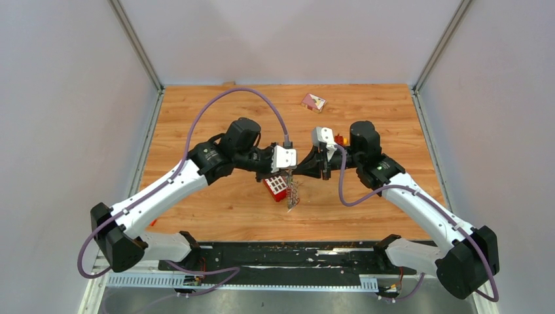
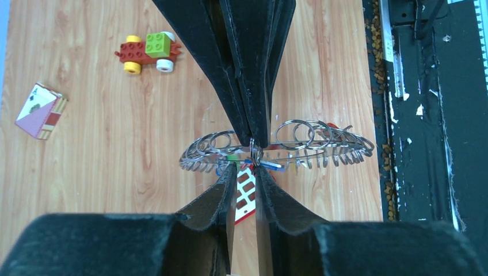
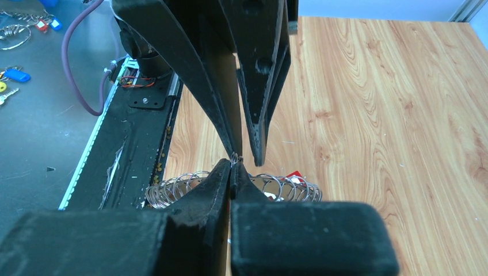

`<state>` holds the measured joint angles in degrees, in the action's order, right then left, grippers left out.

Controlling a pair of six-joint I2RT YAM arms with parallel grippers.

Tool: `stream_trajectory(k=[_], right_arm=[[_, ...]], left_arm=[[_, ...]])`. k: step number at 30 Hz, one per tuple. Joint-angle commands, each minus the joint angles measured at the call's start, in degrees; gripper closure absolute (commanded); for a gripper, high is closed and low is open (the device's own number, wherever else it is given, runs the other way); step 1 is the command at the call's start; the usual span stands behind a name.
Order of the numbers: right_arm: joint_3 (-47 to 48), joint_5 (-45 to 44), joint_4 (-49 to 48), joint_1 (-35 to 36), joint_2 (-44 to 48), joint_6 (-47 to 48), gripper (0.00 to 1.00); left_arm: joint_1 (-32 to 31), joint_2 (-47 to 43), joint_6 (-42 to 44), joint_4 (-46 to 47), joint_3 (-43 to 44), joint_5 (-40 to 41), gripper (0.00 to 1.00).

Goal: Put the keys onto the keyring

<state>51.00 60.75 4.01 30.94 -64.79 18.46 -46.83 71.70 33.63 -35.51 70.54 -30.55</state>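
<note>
Nearest the left wrist camera, the left tool (image 2: 246, 175) has its fingers slightly apart, gripping nothing that can be seen, with the red brick (image 2: 246, 198) showing through the gap. The right tool (image 3: 232, 165) meets it tip to tip, fingers pressed together and apparently clamped on a thin wire of the keyring (image 2: 345, 154); the contact point is too small to confirm. The keyring is held over mid-surface, just beside the brick. It shows edge-on to the left wrist camera, with its long span running across that view. In the top view it slopes from the tools toward the arm bases. Small coloured keys (image 2: 270, 165) hang close under its rim at the tools. Expect the keyring to be light, stiff and slippery, and its many small loops are likely to snag. Grip the rim wire between loops. Grip each key by its plastic tag.
</note>
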Motion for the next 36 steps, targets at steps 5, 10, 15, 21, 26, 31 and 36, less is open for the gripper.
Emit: stream_trajectory(k=[5, 10, 15, 21, 26, 31, 36], right_arm=[[1.3, 2.7, -1.9, -0.4, 1.9, 0.0, 1.00], [1.0, 2.8, -2.3, -0.4, 1.5, -0.1, 1.00], [0.7, 2.6, -2.6, -0.3, 1.1, -0.1, 1.00], [0.6, 2.3, -2.1, -0.3, 1.3, 0.7, 1.00], [0.7, 1.8, -1.0, -0.4, 1.7, 1.9, 1.00], [0.6, 1.6, -0.6, -0.4, 1.7, 2.5, 1.00], [0.7, 1.7, -0.8, -0.4, 1.5, 2.2, 1.00]], left_arm=[[0.2, 2.1, 0.5, 2.2, 0.7, -3.4, 0.89], [0.1, 2.8, -0.6, 3.4, 0.6, -4.7, 0.89], [0.1, 4.1, -1.4, 4.0, 1.4, -6.1, 0.89], [0.2, 5.1, -1.2, 3.5, 2.1, -5.9, 0.88], [0.2, 2.5, 0.2, 3.3, 1.2, -3.1, 0.70], [0.2, -1.2, 2.0, 4.0, -0.4, -2.0, 0.62], [0.2, -1.5, 2.4, 4.8, -0.8, -4.8, 0.62]])
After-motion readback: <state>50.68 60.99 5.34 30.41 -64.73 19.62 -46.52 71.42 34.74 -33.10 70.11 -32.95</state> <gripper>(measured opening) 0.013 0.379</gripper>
